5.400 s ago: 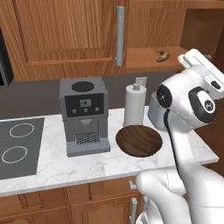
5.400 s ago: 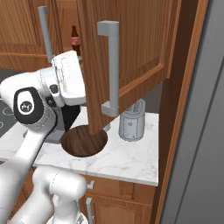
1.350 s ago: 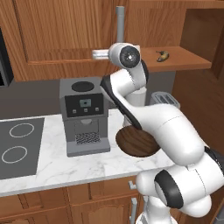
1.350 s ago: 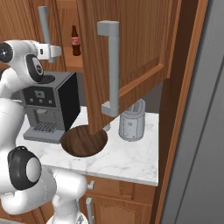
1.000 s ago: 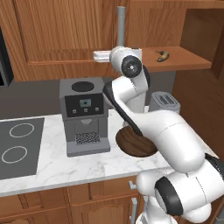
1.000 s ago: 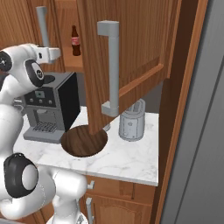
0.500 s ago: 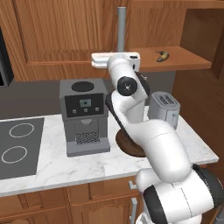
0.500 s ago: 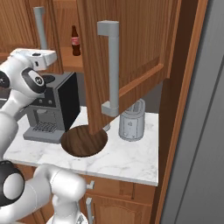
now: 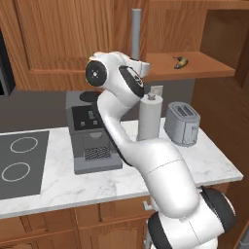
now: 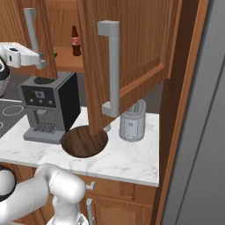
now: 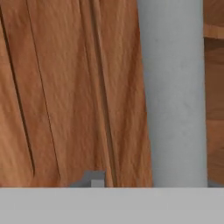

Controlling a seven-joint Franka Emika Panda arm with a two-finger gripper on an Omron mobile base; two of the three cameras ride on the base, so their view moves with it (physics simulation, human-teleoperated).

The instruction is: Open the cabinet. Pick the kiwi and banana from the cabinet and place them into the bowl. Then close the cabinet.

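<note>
The cabinet (image 10: pixel 132 57) stands open: in the right base view its right door swings far out over the bench (image 10: pixel 132 162), its long grey bar handle (image 10: pixel 112 66) facing the camera. The left door's handle (image 10: pixel 31 30) is a second grey bar further back, and the hand (image 10: pixel 41 61) sits right at its lower end, reaching in from the left on the white arm. In the left base view that same handle (image 9: pixel 136 31) rises just above the hand (image 9: pixel 143 69), at the inner edge of the wooden shelf (image 9: pixel 194 70). The hand view shows the grey bar (image 11: pixel 175 87) very close, beside panelled wood; whether the fingers stand apart or together cannot be told from any view.

The banana (image 9: pixel 181 61) lies on the shelf, well to the right of the hand. A dark bottle with a red label (image 10: pixel 75 41) stands upright on the shelf. A small green spot at the door's edge may be the kiwi (image 10: pixel 55 54), too small to tell.

The bowl (image 10: pixel 84 141) rests on the bench between the coffee machine (image 10: pixel 46 110) and the toaster (image 10: pixel 132 121), under the open right door. A paper towel roll (image 9: pixel 150 119) stands beside the toaster (image 9: pixel 182 122).
</note>
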